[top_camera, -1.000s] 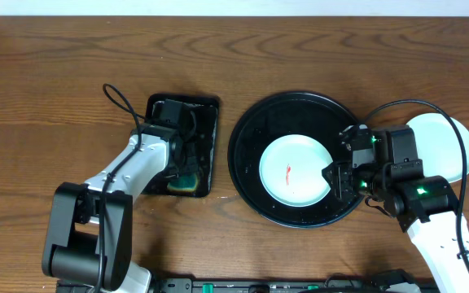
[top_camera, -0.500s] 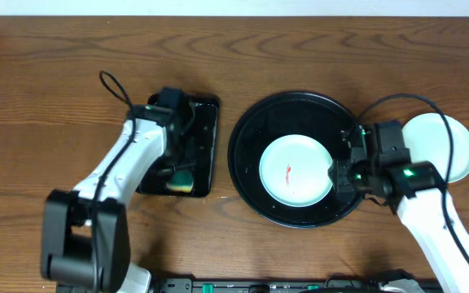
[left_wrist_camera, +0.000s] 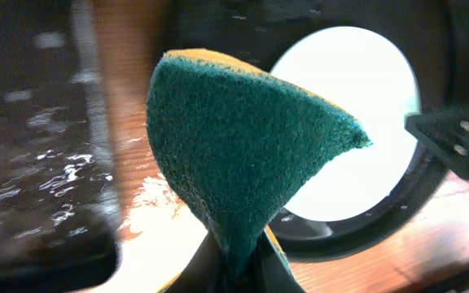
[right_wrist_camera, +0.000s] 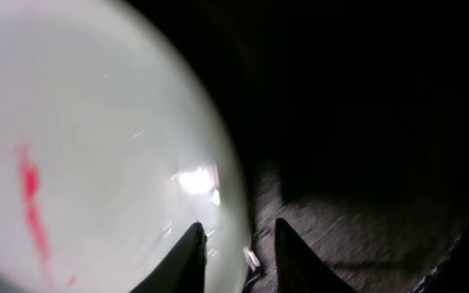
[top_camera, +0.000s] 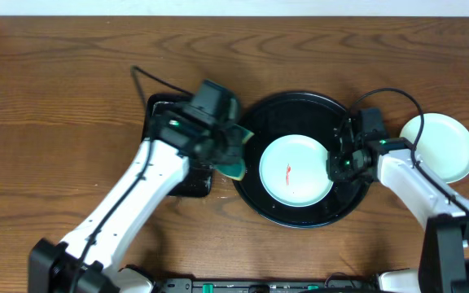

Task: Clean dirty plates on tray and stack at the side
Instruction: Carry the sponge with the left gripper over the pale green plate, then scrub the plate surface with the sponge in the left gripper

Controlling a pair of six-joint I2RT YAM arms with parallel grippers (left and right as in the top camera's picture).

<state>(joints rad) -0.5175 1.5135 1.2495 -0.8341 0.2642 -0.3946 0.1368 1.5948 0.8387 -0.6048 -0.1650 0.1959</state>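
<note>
A pale mint plate (top_camera: 295, 171) with a red smear lies in the round black tray (top_camera: 300, 99). My left gripper (top_camera: 228, 155) is shut on a green and yellow sponge (top_camera: 236, 165) and holds it above the tray's left rim. In the left wrist view the sponge (left_wrist_camera: 243, 146) fills the middle, pinched at the gripper (left_wrist_camera: 238, 264), with the plate (left_wrist_camera: 357, 106) behind it. My right gripper (top_camera: 335, 168) is at the plate's right edge. In the right wrist view its open fingers (right_wrist_camera: 236, 240) straddle the rim of the plate (right_wrist_camera: 80, 146), one over the plate and one over the tray (right_wrist_camera: 365, 122).
A pale plate (top_camera: 440, 146) sits on the table to the right of the round tray. A smaller rectangular black tray (top_camera: 169, 183) lies to the left, mostly under my left arm. It looks wet in the left wrist view (left_wrist_camera: 31, 163).
My left gripper has lifted the sponge out of the rectangular tray and carried it right to the round tray's left rim. My right gripper has settled at the plate's right edge.
</note>
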